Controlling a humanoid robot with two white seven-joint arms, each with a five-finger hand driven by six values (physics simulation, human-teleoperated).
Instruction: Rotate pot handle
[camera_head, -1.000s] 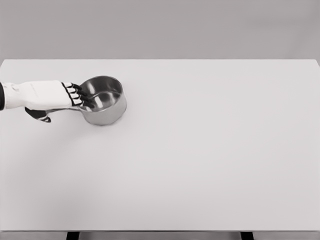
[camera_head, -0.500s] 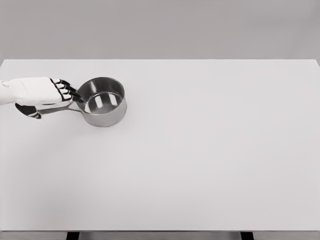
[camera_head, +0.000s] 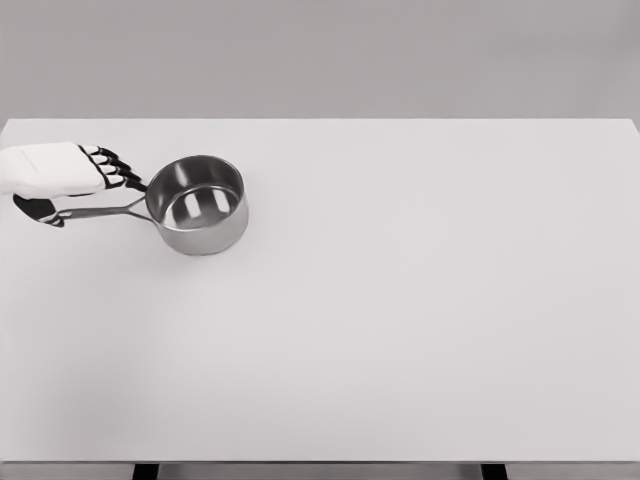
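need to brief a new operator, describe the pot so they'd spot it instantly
On the wide white table, look near the far left. The pot is a small shiny steel saucepan, empty, its thin handle pointing left under the left hand. It is the table's only metal object.

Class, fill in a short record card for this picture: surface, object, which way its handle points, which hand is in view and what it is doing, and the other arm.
Surface: white table
Object: steel pot, upright and empty, in the far left part of the table
Handle direction: handle points left, toward the table's left edge
Hand in view: left hand, fingers relaxed, directly above the handle; whether it touches the handle cannot be told
Fingertips: near the pot's left rim
Other arm: right arm not in view
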